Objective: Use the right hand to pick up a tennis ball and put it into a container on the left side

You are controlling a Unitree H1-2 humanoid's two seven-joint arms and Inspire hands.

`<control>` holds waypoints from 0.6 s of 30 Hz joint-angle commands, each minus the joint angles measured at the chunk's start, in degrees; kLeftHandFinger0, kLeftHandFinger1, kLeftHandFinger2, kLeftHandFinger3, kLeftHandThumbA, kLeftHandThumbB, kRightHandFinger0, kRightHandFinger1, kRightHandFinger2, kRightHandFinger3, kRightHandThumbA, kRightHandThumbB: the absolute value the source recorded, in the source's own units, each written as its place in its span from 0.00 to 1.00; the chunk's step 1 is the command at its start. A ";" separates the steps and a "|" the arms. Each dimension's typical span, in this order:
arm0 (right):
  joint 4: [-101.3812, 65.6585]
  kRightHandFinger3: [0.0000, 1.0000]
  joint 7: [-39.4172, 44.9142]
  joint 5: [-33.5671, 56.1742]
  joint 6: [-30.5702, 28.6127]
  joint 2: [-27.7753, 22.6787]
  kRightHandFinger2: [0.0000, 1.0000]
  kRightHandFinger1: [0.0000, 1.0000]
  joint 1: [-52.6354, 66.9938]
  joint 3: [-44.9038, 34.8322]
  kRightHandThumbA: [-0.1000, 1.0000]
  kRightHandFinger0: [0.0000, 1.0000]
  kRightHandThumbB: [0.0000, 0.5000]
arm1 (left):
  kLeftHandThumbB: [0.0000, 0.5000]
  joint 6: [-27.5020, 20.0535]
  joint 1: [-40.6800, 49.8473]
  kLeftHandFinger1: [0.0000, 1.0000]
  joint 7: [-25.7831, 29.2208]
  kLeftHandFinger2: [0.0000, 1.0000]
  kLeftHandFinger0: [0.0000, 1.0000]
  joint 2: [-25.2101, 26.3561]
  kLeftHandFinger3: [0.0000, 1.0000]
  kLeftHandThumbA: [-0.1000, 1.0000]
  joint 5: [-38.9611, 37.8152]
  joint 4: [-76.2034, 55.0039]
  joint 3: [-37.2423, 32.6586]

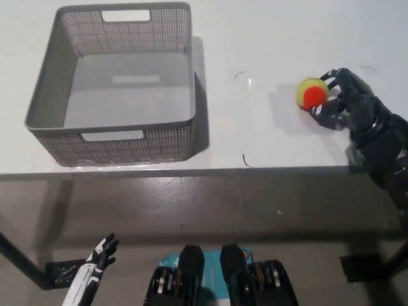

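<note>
A yellow and orange tennis ball (312, 94) is at the right side of the white table (268, 140). My black right hand (344, 101) reaches it from the right, fingers curled round its right side and closed on it. I cannot tell whether the ball still rests on the table. A grey perforated basket (108, 127) stands at the table's left and has nothing inside. My white left hand (97, 268) hangs low at the lower left, below the table's front edge, fingers apart and holding nothing.
The table's front edge (191, 171) runs across the middle of the picture, with grey floor (210, 210) below it. A dark table leg (22, 261) crosses the lower left corner. Bare table lies between basket and ball.
</note>
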 commanded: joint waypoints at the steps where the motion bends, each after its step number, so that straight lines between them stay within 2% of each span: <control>1: -0.85 0.28 -2.99 4.64 -3.35 -1.13 0.54 0.32 -2.36 -3.61 0.66 0.03 0.00 | 0.61 -1.09 -0.75 1.00 -0.24 1.00 1.00 0.95 1.00 1.00 0.65 -0.75 -0.29; 2: -1.15 0.25 -3.18 5.35 -3.30 -0.96 0.61 0.35 -2.70 -4.50 0.67 0.02 0.00 | 0.60 -0.86 -0.75 1.00 -0.31 1.00 1.00 0.92 1.00 1.00 0.56 -0.98 -0.26; 3: -1.68 0.18 -3.42 6.02 -4.00 -0.82 0.58 0.33 -2.90 -5.56 0.67 0.02 0.00 | 0.59 -0.99 -0.84 1.00 -0.42 1.00 1.00 0.88 1.00 0.99 0.30 -0.85 -0.22; 4: -2.06 0.17 -2.82 7.08 -4.24 -0.62 0.57 0.25 -3.47 -6.90 0.69 0.00 0.00 | 0.59 -0.95 -1.06 1.00 -0.27 1.00 1.00 0.88 1.00 0.99 0.47 -0.69 -0.16; 5: -2.39 0.14 -2.16 8.42 -4.69 -0.46 0.57 0.24 -3.80 -8.42 0.71 0.00 0.00 | 0.60 -0.90 -1.12 1.00 -0.22 1.00 1.00 0.89 1.00 0.99 0.60 -0.61 -0.17; 6: -2.75 0.19 -1.31 10.29 -5.35 -0.22 0.56 0.22 -4.26 -10.32 0.73 0.00 0.00 | 0.60 -0.79 -1.10 1.00 -0.17 1.00 1.00 0.87 1.00 0.99 0.68 -0.65 -0.16; 7: -3.20 0.25 -0.97 11.28 -5.77 0.02 0.58 0.24 -4.58 -11.76 0.73 0.00 0.00 | 0.60 -0.65 -1.01 1.00 -0.17 1.00 1.00 0.85 1.00 0.99 0.72 -0.84 -0.16; 9: -4.78 0.27 0.09 13.17 -7.72 0.47 0.56 0.25 -4.99 -14.42 0.71 0.00 0.00 | 0.60 -1.48 -1.06 1.00 -0.13 1.00 1.00 0.89 1.00 0.99 0.85 -0.51 -0.18; 12: -6.61 0.32 0.86 14.79 -6.76 1.10 0.53 0.26 -5.80 -16.74 0.75 0.00 0.01 | 0.59 -1.17 -1.02 1.00 0.01 1.00 1.00 0.87 1.00 0.99 1.09 -0.65 -0.15; 14: -7.92 0.35 1.56 15.52 -6.84 1.69 0.49 0.21 -6.29 -17.55 0.77 0.00 0.00 | 0.60 -0.59 -0.80 1.00 -0.13 1.00 1.00 0.82 1.00 0.99 0.76 -0.95 -0.05; 16: -9.51 0.42 2.80 16.76 -6.01 2.27 0.48 0.16 -6.88 -18.62 0.74 0.00 0.00 | 0.60 -0.55 -0.76 1.00 0.01 1.00 1.00 0.81 1.00 0.99 0.97 -1.03 -0.04; 18: -10.42 0.44 3.35 17.04 -5.84 2.54 0.50 0.15 -7.11 -18.73 0.72 0.00 0.00 | 0.60 -0.66 -0.74 1.00 -0.03 1.00 1.00 0.80 1.00 0.99 0.90 -1.02 -0.03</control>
